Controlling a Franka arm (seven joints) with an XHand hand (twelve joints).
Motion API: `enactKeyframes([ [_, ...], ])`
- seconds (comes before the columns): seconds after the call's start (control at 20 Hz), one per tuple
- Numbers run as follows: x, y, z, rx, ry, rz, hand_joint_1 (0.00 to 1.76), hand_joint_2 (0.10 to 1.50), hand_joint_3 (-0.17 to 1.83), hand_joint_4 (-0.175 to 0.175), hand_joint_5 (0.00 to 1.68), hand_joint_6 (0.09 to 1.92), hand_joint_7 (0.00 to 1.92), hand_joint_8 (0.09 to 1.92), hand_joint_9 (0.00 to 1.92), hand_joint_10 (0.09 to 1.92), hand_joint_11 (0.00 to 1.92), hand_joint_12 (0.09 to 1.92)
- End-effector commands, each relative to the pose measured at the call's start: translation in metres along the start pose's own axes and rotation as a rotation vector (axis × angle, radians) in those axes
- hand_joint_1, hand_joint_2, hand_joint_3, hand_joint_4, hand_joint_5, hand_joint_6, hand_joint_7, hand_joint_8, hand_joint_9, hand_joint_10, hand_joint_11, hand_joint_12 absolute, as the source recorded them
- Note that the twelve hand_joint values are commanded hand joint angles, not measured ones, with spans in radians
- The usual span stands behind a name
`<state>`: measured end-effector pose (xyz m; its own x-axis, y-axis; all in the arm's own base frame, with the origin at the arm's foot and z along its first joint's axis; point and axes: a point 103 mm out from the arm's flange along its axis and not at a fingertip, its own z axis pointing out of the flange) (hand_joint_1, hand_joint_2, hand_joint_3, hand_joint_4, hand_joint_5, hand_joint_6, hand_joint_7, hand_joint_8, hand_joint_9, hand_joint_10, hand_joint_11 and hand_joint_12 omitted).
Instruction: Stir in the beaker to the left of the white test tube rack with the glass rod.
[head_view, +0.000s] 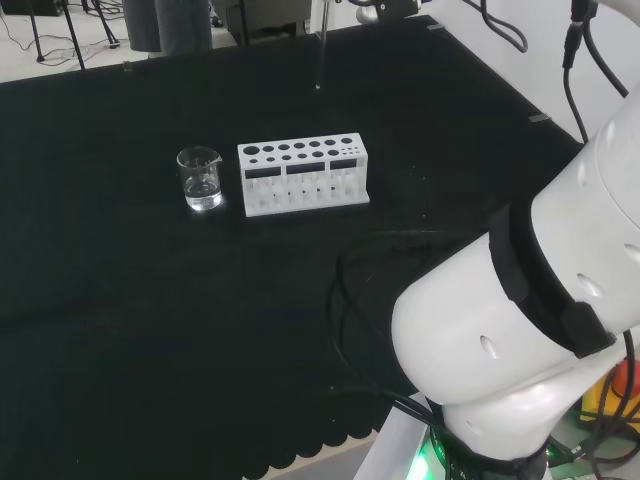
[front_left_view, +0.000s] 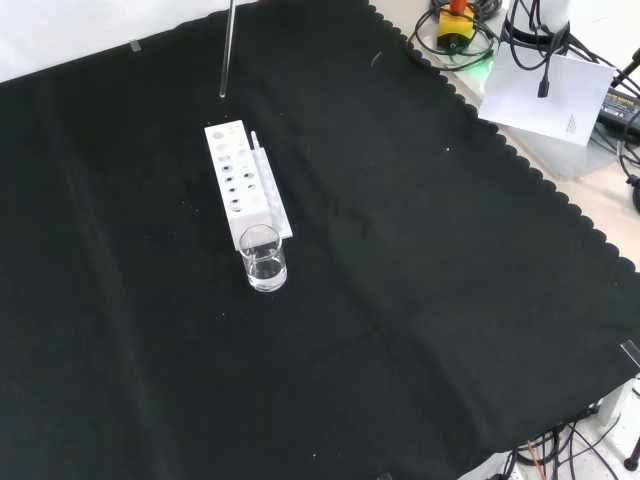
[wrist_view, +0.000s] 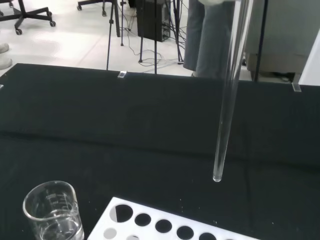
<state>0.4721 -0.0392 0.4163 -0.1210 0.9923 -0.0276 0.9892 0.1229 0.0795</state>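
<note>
A clear glass rod (head_view: 321, 50) hangs almost upright in the air, and its top runs out of the head view's upper edge beside a bit of my hand (head_view: 385, 8). My hand is shut on the rod's top end. In the front view the rod (front_left_view: 227, 50) ends just beyond the far end of the white test tube rack (front_left_view: 243, 190). A small glass beaker (head_view: 200, 180) with a little clear liquid stands just left of the rack (head_view: 303, 175) in the head view. From the wrist the rod's tip (wrist_view: 217, 176) is above the cloth, apart from the beaker (wrist_view: 54, 212) and the rack (wrist_view: 165, 225).
My arm's big white link (head_view: 520, 330) fills the head view's lower right, with black cables (head_view: 350, 290) lying on the cloth near it. Beyond the cloth's scalloped edge (front_left_view: 520, 160) lie a white sheet (front_left_view: 545, 95) and more cables (front_left_view: 455, 25). Tripod legs (wrist_view: 112, 35) stand behind the bench.
</note>
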Motion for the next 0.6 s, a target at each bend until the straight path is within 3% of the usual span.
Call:
enactKeyframes([
  [0.05,0.005,0.001,0.000,0.007,-0.005,-0.015,1.39,1.10,0.00,-0.175,0.97,0.63,0.85,1.29,1.10,1.11,1.52,0.77],
  [0.35,0.027,0.013,-0.001,0.003,0.015,-0.063,1.39,1.10,0.00,-0.175,0.97,0.63,0.85,1.29,1.10,1.11,1.52,0.77],
  [0.5,0.050,0.023,-0.002,0.002,0.021,-0.111,1.39,1.10,0.00,-0.175,0.97,0.63,0.85,1.29,1.10,1.11,1.52,0.77],
  [0.6,0.076,0.033,0.000,0.002,0.034,-0.167,1.39,1.10,0.00,-0.175,0.97,0.63,0.85,1.29,1.10,1.11,1.52,0.77],
])
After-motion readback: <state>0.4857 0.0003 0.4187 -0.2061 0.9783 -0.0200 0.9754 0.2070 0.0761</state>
